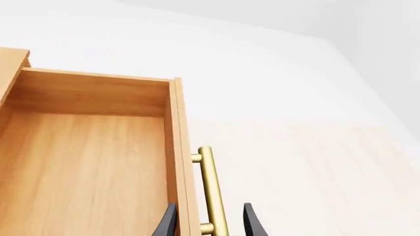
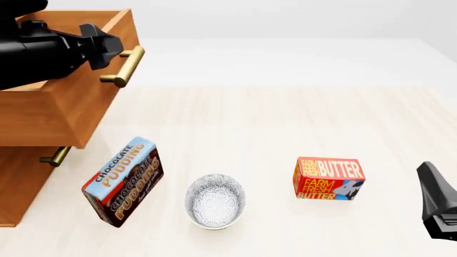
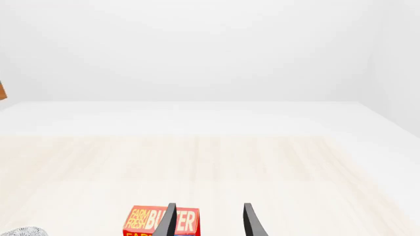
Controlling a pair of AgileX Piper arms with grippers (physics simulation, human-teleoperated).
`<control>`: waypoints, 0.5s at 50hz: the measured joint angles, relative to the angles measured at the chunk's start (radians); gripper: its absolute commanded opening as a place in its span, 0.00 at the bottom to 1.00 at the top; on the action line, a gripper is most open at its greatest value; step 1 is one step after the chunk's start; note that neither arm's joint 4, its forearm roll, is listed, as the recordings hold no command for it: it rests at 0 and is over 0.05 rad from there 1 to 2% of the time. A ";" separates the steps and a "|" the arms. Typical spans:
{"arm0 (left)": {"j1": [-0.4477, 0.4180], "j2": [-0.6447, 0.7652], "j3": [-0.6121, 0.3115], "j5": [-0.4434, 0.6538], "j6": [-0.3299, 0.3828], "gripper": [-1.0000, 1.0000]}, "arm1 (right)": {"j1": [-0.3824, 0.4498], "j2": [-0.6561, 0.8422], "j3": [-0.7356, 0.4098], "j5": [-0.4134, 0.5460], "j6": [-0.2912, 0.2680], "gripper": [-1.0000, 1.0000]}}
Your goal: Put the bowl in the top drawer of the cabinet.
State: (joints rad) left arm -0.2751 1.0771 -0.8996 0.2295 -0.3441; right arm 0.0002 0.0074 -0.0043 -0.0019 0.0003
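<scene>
The top drawer of the cabinet stands pulled well out, its inside bare wood in the left wrist view; the left gripper sits at the brass handle, fingers spread to either side of the bar with a gap showing, so not pinching it. The bowl rests upright on the tabletop, between the chocolate pudding box and the butter box, well apart from the drawer. The right gripper hovers low near the butter box, fingers spread and holding nothing. The risks, as I judge them: the left arm nudging the handle as it withdraws and pushing the drawer partly shut; the right fingers clipping the butter box on the way to the bowl; a thin rim grip slipping; the bowl catching the drawer's raised front wall.
</scene>
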 measured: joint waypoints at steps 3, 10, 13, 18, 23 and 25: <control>-0.009 0.002 -0.001 -0.002 0.001 1.00 | 0.000 0.000 0.000 0.000 0.000 1.00; -0.029 0.003 -0.001 -0.003 0.001 1.00 | 0.000 0.000 0.000 0.000 0.000 1.00; -0.038 0.000 0.001 -0.002 0.002 1.00 | 0.000 0.000 0.000 0.000 0.000 1.00; -0.052 -0.007 0.005 0.000 0.006 1.00 | 0.000 0.000 0.000 0.000 0.000 1.00; -0.060 -0.015 0.010 0.006 -0.003 1.00 | 0.000 0.000 0.000 0.000 0.000 1.00; -0.063 -0.020 0.012 0.009 -0.010 1.00 | 0.000 0.000 0.000 0.000 0.000 1.00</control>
State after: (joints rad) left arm -0.3383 1.0570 -0.8880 0.2386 -0.3537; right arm 0.0003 0.0074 -0.0043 -0.0019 0.0002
